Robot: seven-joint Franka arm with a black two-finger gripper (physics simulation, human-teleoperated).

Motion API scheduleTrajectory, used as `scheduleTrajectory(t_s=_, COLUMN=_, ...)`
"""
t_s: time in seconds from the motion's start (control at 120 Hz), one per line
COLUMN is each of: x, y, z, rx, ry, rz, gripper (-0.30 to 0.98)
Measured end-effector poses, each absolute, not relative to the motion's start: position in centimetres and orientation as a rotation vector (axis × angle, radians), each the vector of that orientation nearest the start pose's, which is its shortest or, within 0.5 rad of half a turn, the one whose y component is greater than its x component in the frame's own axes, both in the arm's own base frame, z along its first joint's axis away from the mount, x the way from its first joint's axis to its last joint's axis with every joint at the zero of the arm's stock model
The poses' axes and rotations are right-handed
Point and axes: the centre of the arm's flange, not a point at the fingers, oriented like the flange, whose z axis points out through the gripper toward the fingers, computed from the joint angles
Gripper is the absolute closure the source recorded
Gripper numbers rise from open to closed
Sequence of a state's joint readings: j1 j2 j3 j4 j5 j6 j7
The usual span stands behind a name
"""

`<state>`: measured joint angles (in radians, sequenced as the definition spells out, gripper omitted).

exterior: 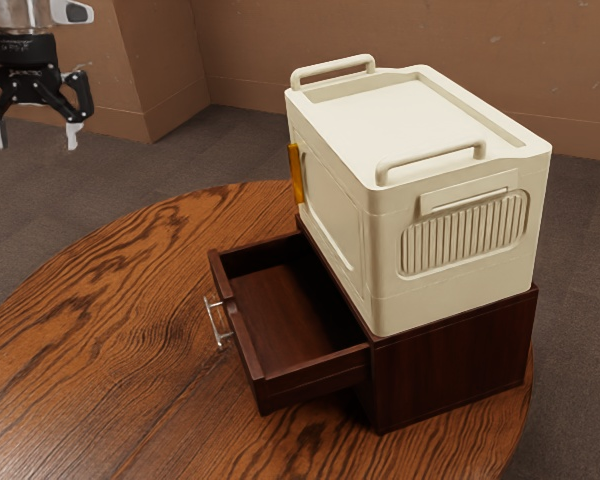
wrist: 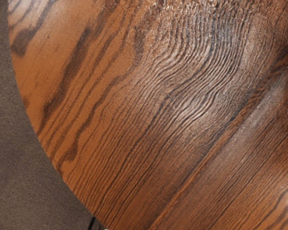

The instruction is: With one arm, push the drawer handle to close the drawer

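In the exterior view, my gripper [exterior: 35,137] hangs at the upper left, high up and well away from the drawer, its two fingers wide apart with nothing between them. The dark wooden drawer [exterior: 298,300] stands pulled out of its cabinet [exterior: 455,357], and its inside looks bare. A thin silver handle [exterior: 217,324] is fixed to the drawer's front, which faces the exterior view's left. Nothing touches the handle.
A cream box [exterior: 410,130] with two top handles and an orange strip [exterior: 296,174] sits on the cabinet. All stand on a round wooden table [exterior: 120,330]. The wrist view looks down on the tabletop [wrist: 149,120] and its curved edge. Brown walls rise behind.
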<state>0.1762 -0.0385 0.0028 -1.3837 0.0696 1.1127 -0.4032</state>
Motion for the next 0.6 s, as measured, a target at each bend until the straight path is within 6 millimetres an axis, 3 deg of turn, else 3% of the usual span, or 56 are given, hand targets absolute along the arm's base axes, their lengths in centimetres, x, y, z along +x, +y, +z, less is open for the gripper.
scheduleTrajectory(t_s=0.15, x=49.2, y=9.6, z=70.1, rx=-2.859, ry=-1.059, rz=0.160, gripper=0.00)
scheduleTrajectory(t_s=0.267, x=49.8, y=8.6, z=69.7, rx=-2.836, ry=-1.130, rz=0.130, gripper=0.00)
scheduleTrajectory(t_s=0.35, x=48.7, y=6.8, z=71.1, rx=-2.829, ry=-1.151, rz=0.095, gripper=0.00)
scheduleTrajectory(t_s=0.417, x=48.2, y=3.5, z=71.5, rx=-2.864, ry=-1.080, rz=0.067, gripper=0.00)
scheduleTrajectory(t_s=0.475, x=47.3, y=1.2, z=69.4, rx=-2.892, ry=-1.014, rz=0.100, gripper=0.02)
scheduleTrajectory(t_s=0.55, x=45.3, y=0.2, z=65.2, rx=-2.914, ry=-0.967, rz=0.179, gripper=0.22)
scheduleTrajectory(t_s=0.6, x=45.1, y=-0.3, z=60.3, rx=-2.901, ry=-0.927, rz=0.262, gripper=0.36)
